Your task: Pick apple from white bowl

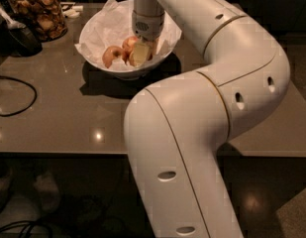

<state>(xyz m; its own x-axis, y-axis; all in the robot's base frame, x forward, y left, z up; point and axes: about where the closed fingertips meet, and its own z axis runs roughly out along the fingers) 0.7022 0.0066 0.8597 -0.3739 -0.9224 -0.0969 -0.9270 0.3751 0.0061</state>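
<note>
The gripper (142, 43) is hanging straight down inside the white bowl (124, 72), and whether it's clamping anything I cannot tell. Right beneath it the apple (137, 54) is sitting reddish on the bowl's crumpled paper (109, 26), near the bowl's middle, with another reddish apple (113, 56) lying just beside it.

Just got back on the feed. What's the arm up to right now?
The robot's white arm reaches over the grey-brown table, and its gripper is down inside the large glossy white bowl lined with crumpled paper. The gripper sits right at a reddish apple, which is in the bowl and not yet lifted. Whether the apple is gripped cannot be seen. Another reddish apple lies camera-left of it.
</note>
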